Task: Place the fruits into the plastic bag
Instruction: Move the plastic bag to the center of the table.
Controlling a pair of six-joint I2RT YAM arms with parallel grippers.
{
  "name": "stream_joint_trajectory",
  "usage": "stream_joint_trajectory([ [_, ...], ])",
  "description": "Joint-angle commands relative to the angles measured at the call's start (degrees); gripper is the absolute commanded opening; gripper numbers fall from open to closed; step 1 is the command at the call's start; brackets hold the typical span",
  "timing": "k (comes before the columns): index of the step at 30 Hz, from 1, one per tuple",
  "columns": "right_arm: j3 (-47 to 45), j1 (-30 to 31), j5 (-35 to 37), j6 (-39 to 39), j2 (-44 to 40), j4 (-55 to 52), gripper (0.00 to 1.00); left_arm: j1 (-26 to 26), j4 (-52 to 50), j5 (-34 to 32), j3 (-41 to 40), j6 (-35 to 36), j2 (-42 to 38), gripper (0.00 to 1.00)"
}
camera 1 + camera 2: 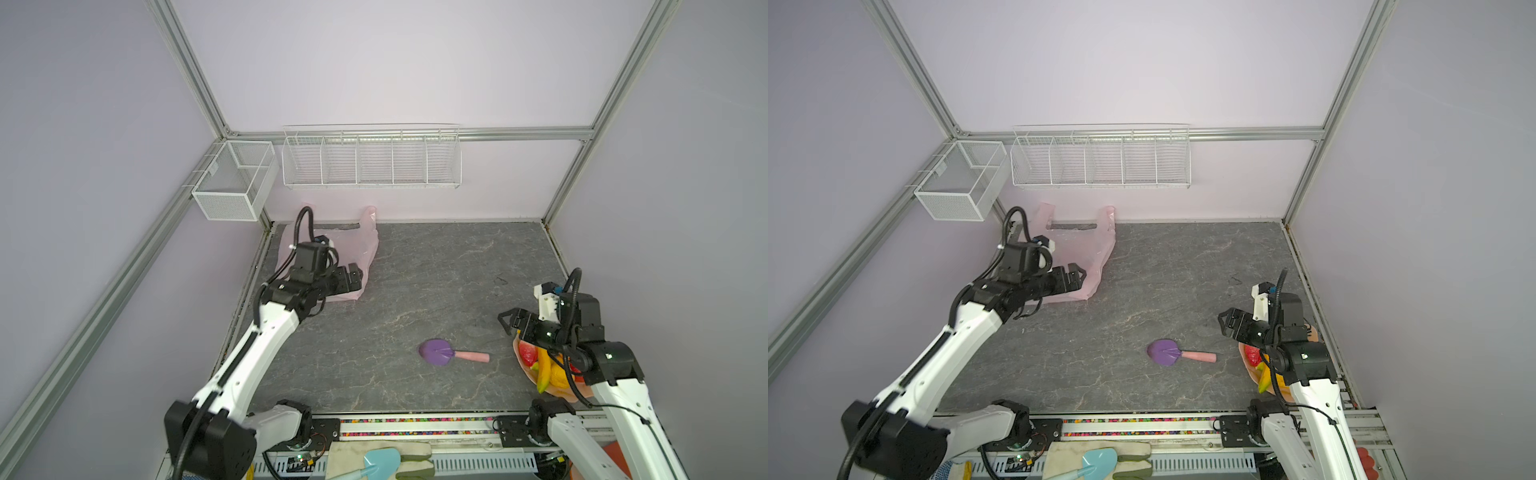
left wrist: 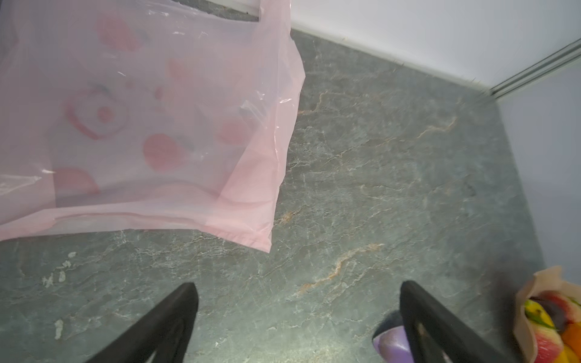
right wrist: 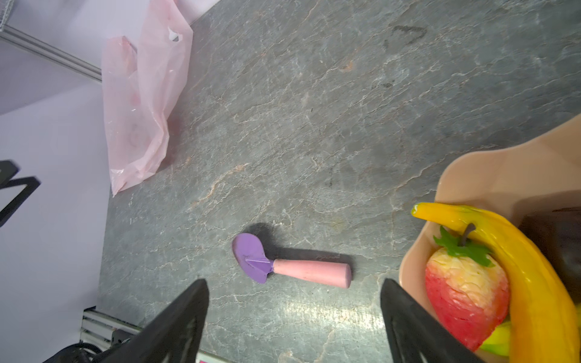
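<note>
Left gripper (image 2: 298, 284) open and empty near the bag (image 2: 157, 110) corner (flat, far left; thin and floppy, so grab a loop), right gripper (image 3: 294, 281) open beside the plate (image 3: 496, 176) of fruits (image 3: 465, 298): light, glossy, likely slippery, pinch mid-body.

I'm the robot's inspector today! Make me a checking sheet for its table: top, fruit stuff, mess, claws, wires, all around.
Surface: grey stone-look tabletop; no spills seen.
Job's things: plastic bag lies flat, far left; fruits piled on the tan plate, near right.
Clutter: purple scoop with pink handle, mid-table.
Grippers: left gripper open by the bag's near edge; right gripper open beside the plate; both hold nothing.
Cables: black cable loops at each wrist; no snag seen.
Surroundings: white wire rack on back wall, mesh box on left wall; glove and blue shovel past the front edge.
</note>
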Motion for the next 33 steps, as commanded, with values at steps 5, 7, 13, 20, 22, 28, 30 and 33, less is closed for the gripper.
stream_joint_trajectory([
  [5, 2.44, 1.46, -4.52, 2.40, 1.32, 2.41, 0.88, -2.91, -12.68, -11.52, 27.35, 6.24, 29.47, 0.98],
  [7, 2.92, 1.81, -5.94, 3.08, 1.62, 2.82, 0.88, -2.87, -17.94, -14.07, 36.18, 6.01, 38.19, 0.95],
  [13, 3.57, 4.37, -7.80, 5.64, 3.28, 4.12, 0.88, -2.79, -24.27, -20.33, 53.90, 6.48, 54.61, 0.92],
  [20, 6.50, 8.88, -5.99, 7.68, 7.26, 7.25, 0.88, -2.85, -26.26, -23.09, 60.53, 7.64, 62.05, 0.62],
  [22, 6.83, 8.94, -5.64, 8.42, 9.02, 8.49, 0.88, -2.88, -24.35, -21.97, 57.40, 8.55, 60.73, 0.48],
  [28, 10.26, 8.94, -6.34, 11.88, 18.65, 12.24, 0.88, -5.09, -15.02, -18.46, 40.93, 14.92, 49.62, 0.13],
  [30, 12.48, 8.95, -6.31, 12.53, 22.39, 13.71, 0.88, -7.34, -12.03, -17.70, 34.24, 18.07, 44.60, 0.06],
  [33, 16.12, 8.90, -5.81, 13.77, 28.32, 14.79, 0.88, -11.93, -7.97, -17.62, 23.82, 21.29, 36.82, 0.03],
])
